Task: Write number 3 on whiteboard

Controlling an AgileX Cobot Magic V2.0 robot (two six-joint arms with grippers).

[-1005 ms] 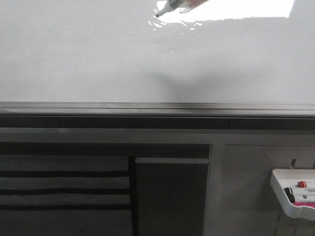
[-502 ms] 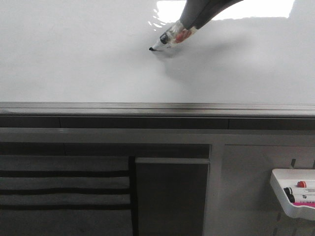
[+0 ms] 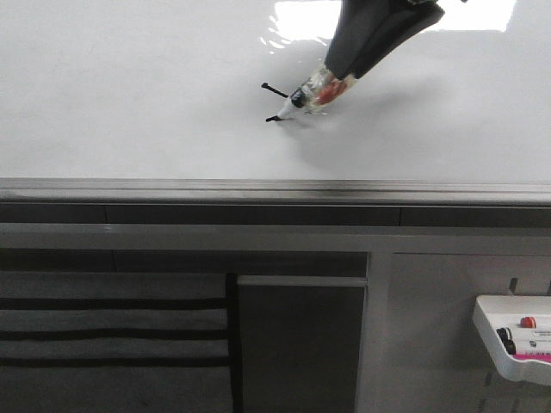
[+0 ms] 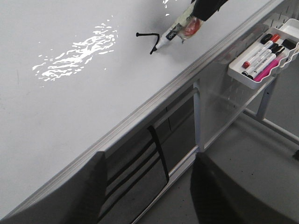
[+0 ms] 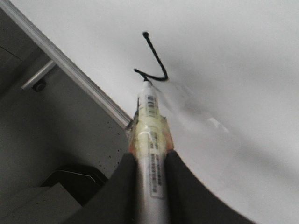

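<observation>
The whiteboard [image 3: 129, 86] fills the upper front view, with a grey edge rail [image 3: 258, 187]. My right gripper [image 3: 344, 64] is shut on a white marker [image 3: 314, 90], whose black tip touches the board. On the board is a black angular stroke [image 3: 277, 91], two short lines like the top of a 3. In the right wrist view the fingers [image 5: 180, 182] clamp the marker [image 5: 149, 121], with the stroke [image 5: 156, 58] just beyond its tip. My left gripper [image 4: 149, 196] is open and empty beyond the board's edge. From there the marker [image 4: 175, 30] and stroke [image 4: 147, 35] show far off.
A small white tray [image 3: 491, 344] with several markers [image 4: 261, 51] hangs on the frame below the board at the right. Under the rail are dark panels and a striped shelf [image 3: 112, 327]. Ceiling-light glare [image 3: 301, 17] lies on the board near the right arm.
My right gripper has come down over the board with the marker. The tip met the board and drew the angular black stroke, which was not there one second ago.
</observation>
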